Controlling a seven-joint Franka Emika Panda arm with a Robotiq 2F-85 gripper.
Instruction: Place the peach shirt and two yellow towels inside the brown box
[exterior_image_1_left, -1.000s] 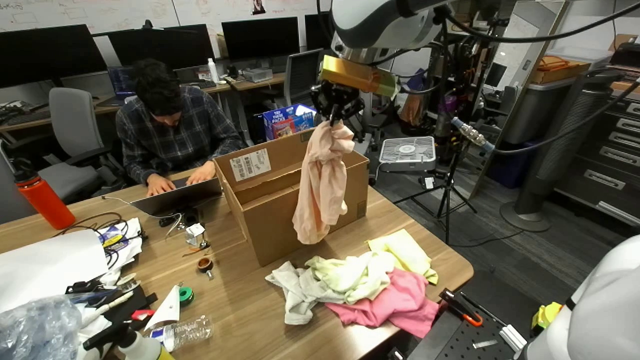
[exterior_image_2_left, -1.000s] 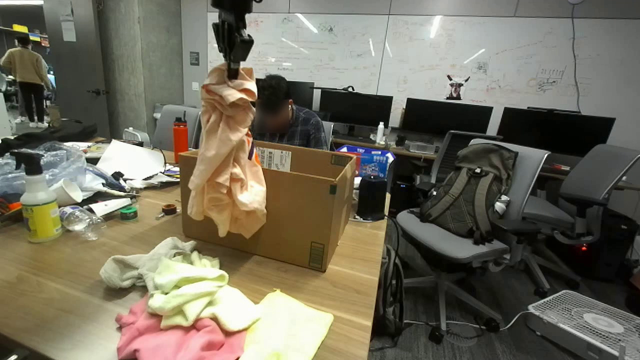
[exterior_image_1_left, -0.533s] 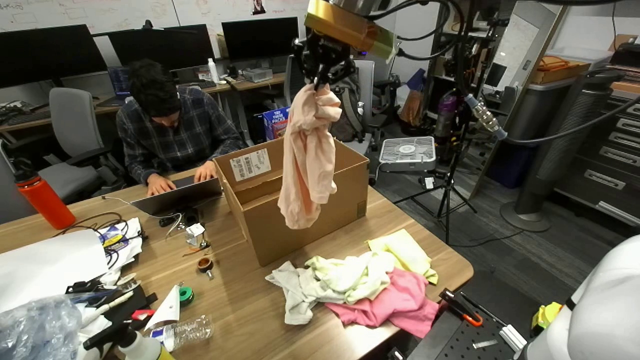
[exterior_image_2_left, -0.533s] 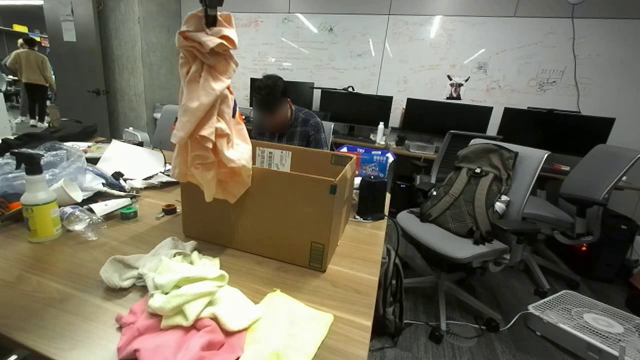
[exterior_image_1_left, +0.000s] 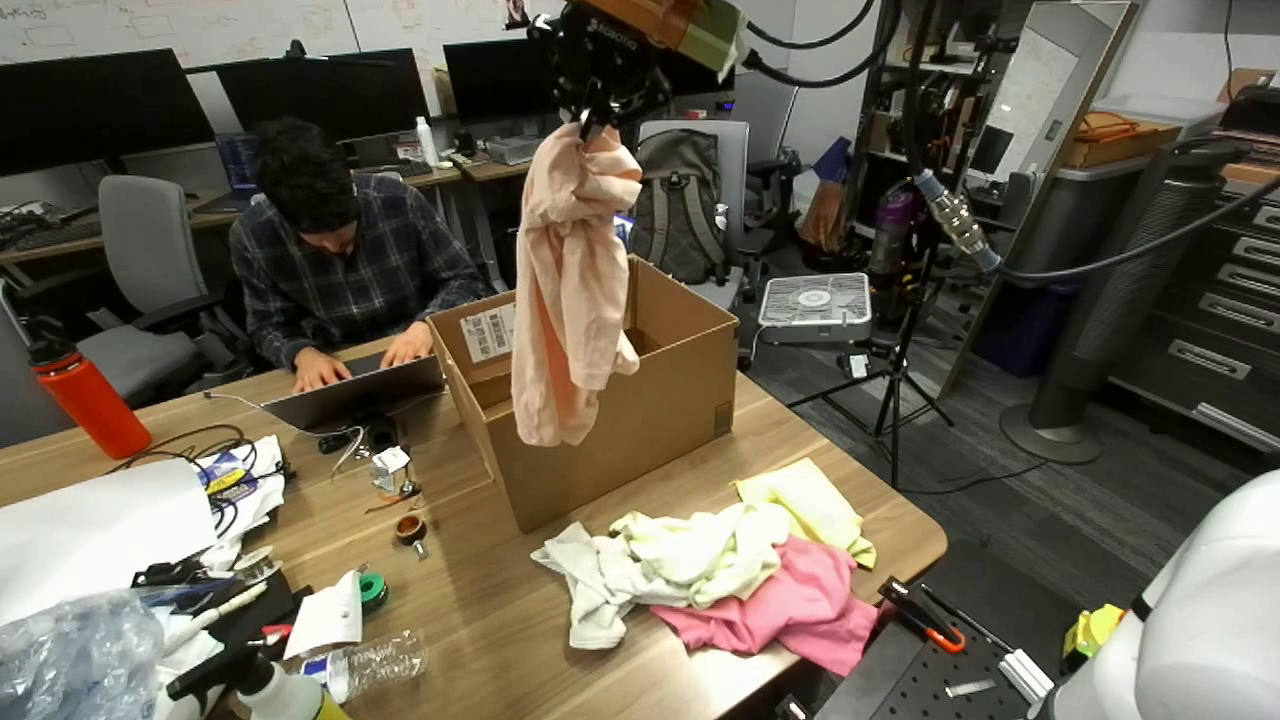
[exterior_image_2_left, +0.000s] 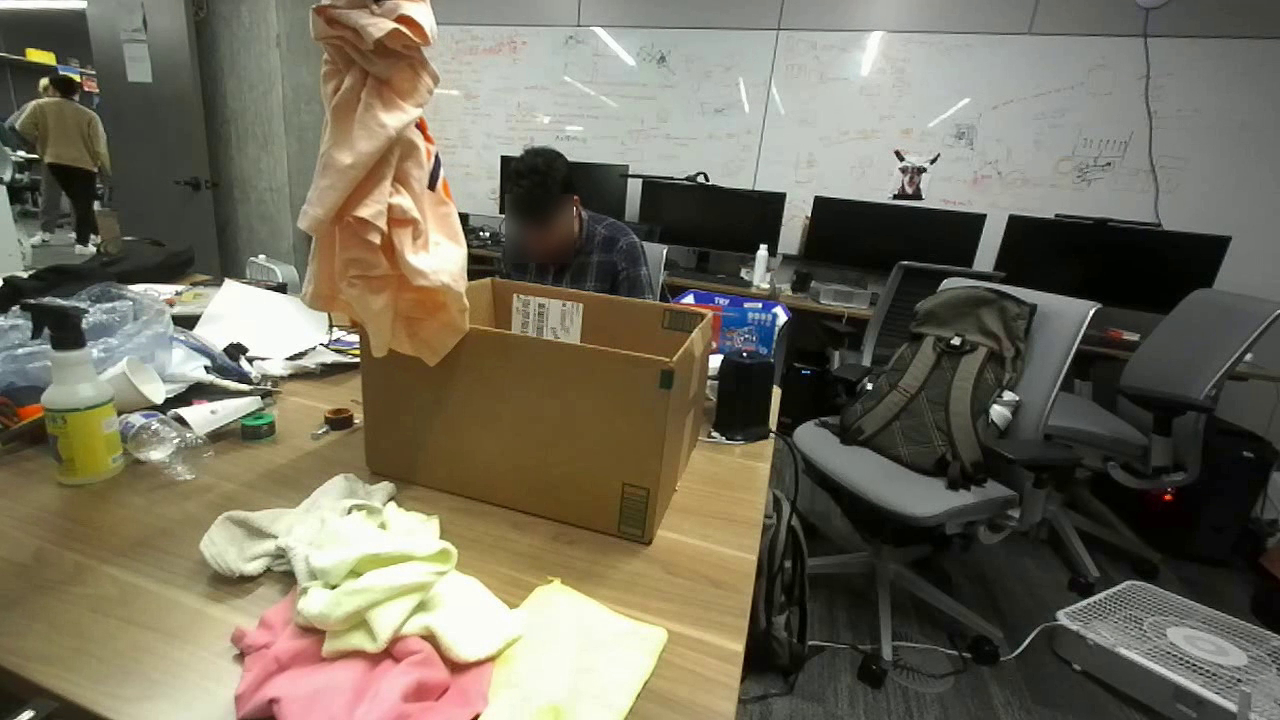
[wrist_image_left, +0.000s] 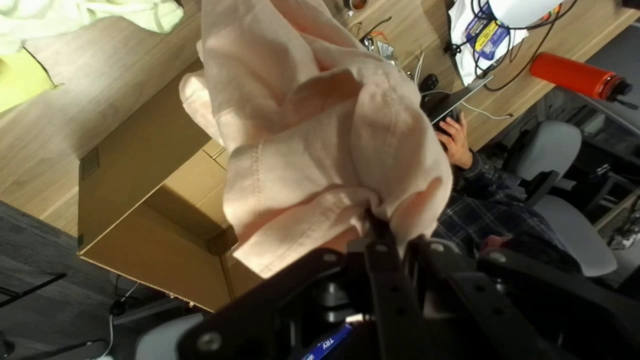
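Far left of the surface (exterior_image_1_left: 480, 625), in an exterior view: crumpled plastic bag (exterior_image_1_left: 80, 655), red-orange bottle (exterior_image_1_left: 90, 405) farther back. Then spray bottle (exterior_image_1_left: 275, 695), seated man (exterior_image_1_left: 345, 250) in plaid at a laptop (exterior_image_1_left: 350, 395), clear bottle (exterior_image_1_left: 375, 665) on its side, green roll (exterior_image_1_left: 373, 592) near it.

Middle: brown box (exterior_image_1_left: 640, 430), top open, white label (exterior_image_1_left: 487, 333) on an inside wall. Peach shirt (exterior_image_1_left: 570, 300) hangs in the air in long folds; in both exterior views its lower end overlaps the wall facing the towels. Touching or not, cannot tell. Tool (exterior_image_1_left: 590, 122) clamped on the shirt's bunched upper end; wrist view shows cloth pinched at the fingertips (wrist_image_left: 381, 235).

Rightward, on the surface outside the box: pale grey cloth (exterior_image_1_left: 590, 578); pale yellow towel (exterior_image_1_left: 715, 550), partly over it and over a pink cloth (exterior_image_1_left: 780, 610); brighter yellow towel (exterior_image_1_left: 812, 500), touching the pile. Far right, on the floor: white box fan (exterior_image_1_left: 815, 300).
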